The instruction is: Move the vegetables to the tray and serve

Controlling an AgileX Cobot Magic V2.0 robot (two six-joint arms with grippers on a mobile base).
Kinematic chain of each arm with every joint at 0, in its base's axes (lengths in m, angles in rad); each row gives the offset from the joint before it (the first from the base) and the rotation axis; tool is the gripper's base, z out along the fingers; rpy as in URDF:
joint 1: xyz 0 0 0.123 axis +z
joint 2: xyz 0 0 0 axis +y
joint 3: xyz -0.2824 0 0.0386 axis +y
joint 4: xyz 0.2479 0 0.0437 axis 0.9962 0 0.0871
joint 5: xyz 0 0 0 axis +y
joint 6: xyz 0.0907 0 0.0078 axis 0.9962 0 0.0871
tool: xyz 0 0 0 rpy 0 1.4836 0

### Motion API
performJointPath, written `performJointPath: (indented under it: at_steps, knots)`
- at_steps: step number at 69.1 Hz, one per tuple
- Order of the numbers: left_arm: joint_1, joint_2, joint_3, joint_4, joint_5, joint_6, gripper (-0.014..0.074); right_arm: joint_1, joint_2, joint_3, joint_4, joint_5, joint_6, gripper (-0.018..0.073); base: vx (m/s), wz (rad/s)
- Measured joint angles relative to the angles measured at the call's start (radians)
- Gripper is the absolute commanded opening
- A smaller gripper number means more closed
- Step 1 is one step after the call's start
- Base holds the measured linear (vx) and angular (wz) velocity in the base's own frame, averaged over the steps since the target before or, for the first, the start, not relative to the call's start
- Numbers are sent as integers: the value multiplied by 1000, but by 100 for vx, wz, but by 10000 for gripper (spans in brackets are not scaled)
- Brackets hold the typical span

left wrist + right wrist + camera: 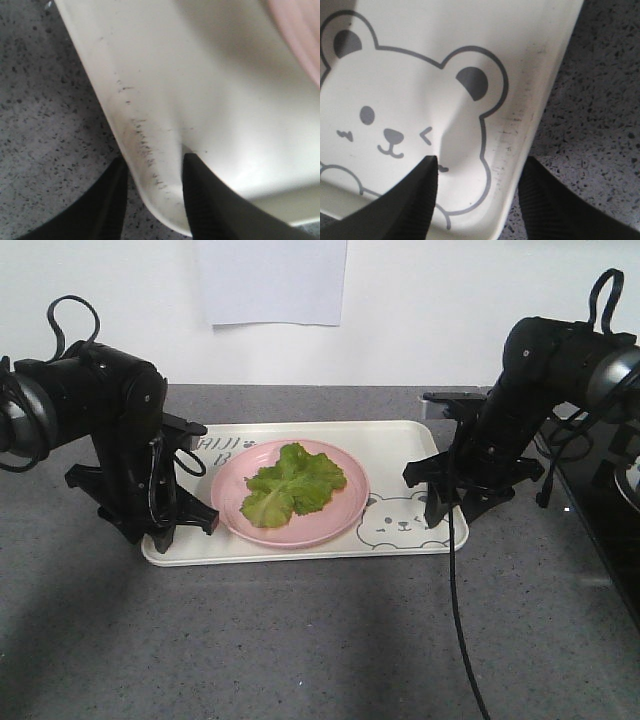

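The grey speckled counter [300, 640] carries the tray [400, 445], which lies flat between the two arms, its long side across the front view. It is wide, thin plastic, so I judge it light but a little flexible; lifted from one end only, it would bend and tip. The best hold is the raised rim at both short ends, taken at the same height.

On the tray stands the pink plate [352, 502], nearer to the left end. It is smooth and can slide if the tray tilts. On the plate lies the lettuce leaf [292, 483], soft, very light and easy to crush, so it should travel with the plate, not be pinched.

The left gripper [152, 192] is at the left rim: one finger [107, 205] is outside over the counter and the other inside on the tray floor, spread around the edge; whether they already press it I cannot tell. The right gripper [477, 192] stands the same way over the right rim beside the bear-face drawing [395, 120].
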Motion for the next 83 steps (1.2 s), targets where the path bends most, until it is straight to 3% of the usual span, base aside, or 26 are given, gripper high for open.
performJointPath:
  at_steps: [34,47,67,83]
  knots:
    - [-9,-12,-39,8,4,3,277,9,-60,0,-44,-5,88,353,0,0]
    - [-9,-17,-39,6,4,4,272,9,-138,0,-33,-7,71,272,0,0]
    - [-9,-163,-39,4,-9,2,209,9,-323,0,69,-113,-62,-13,0,0]
    - [-9,-422,-39,-1,-98,-13,117,9,-550,105,203,-219,-252,-8,0,0]
